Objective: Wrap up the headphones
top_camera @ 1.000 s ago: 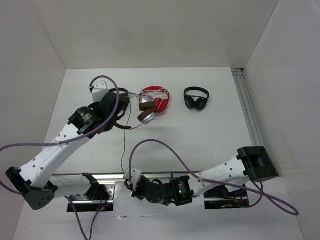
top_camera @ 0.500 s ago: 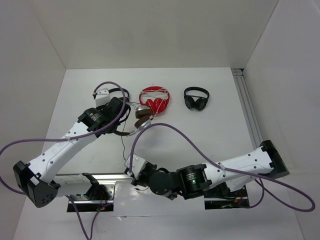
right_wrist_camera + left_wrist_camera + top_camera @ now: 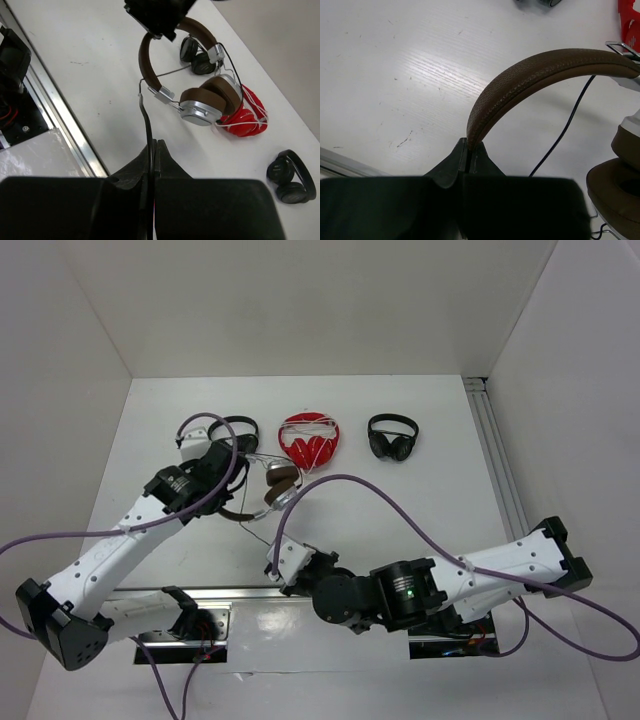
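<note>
The headphones point(image 3: 277, 486) have a brown headband point(image 3: 540, 70), silver-and-brown ear cups point(image 3: 202, 107) and a thin black cable point(image 3: 147, 117). They are held up over the table, left of the middle. My left gripper point(image 3: 234, 498) is shut on the headband point(image 3: 146, 60), and its jaws pinch the band's middle in the left wrist view point(image 3: 470, 146). My right gripper point(image 3: 154, 144) is shut on the cable a short way below the ear cups. In the top view it point(image 3: 280, 548) sits just in front of the headphones.
A red pair with white cord point(image 3: 310, 440) lies right behind the ear cups. A small black pair point(image 3: 392, 437) lies to the right, another point(image 3: 238, 428) behind my left wrist. Metal rails run along the near edge point(image 3: 230, 592) and the right side point(image 3: 497, 465).
My left gripper has carried the headphones nearer and away from the red pair. My right gripper has moved away from the near edge toward them, with the cable in it.
</note>
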Robot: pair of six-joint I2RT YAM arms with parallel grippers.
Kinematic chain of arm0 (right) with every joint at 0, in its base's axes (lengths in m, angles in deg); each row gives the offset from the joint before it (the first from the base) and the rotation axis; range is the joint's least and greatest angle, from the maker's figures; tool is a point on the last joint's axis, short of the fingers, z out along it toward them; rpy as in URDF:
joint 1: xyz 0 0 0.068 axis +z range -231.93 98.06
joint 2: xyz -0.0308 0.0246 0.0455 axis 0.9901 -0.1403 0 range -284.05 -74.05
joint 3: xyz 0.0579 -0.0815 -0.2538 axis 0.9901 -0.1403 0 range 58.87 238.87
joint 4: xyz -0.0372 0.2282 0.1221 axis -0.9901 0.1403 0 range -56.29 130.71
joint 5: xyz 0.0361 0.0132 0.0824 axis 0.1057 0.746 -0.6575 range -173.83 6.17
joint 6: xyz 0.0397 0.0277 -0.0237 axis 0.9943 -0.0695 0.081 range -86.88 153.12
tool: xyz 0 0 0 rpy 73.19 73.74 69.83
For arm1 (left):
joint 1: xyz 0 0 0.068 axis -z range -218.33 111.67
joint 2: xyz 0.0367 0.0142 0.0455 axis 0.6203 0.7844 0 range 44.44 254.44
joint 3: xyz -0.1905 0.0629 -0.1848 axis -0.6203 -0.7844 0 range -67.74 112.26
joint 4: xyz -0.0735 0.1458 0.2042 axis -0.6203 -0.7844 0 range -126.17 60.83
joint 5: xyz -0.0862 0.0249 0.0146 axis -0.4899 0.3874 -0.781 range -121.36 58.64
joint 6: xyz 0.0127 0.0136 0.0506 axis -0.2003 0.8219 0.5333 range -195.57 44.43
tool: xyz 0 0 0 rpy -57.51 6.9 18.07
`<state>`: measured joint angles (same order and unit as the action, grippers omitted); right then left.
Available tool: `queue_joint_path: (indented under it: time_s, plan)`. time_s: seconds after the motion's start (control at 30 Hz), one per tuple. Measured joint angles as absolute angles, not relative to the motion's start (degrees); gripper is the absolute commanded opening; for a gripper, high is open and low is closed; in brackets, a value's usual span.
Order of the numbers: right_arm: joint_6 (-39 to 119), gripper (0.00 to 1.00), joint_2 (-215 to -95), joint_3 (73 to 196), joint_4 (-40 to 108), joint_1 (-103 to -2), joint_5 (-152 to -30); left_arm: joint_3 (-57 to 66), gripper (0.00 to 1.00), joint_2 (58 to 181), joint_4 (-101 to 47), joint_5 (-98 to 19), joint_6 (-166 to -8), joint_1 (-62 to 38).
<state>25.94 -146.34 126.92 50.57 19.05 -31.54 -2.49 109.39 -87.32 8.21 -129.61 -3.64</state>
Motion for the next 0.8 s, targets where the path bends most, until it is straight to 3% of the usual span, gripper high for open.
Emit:
queue_joint_path:
  time_s: [0.6, 0.8]
  plan:
    - [29.05, 0.0, -144.46, 126.55, 55.81, 23.16, -33.92, 5.82, 0.0, 115.16, -83.99, -10.26, -117.85, -28.09]
    - [29.18, 0.0, -144.46, 125.91, 55.66, 23.34, -36.48, 5.82, 0.0, 115.16, -83.97, -13.78, -115.71, -30.94]
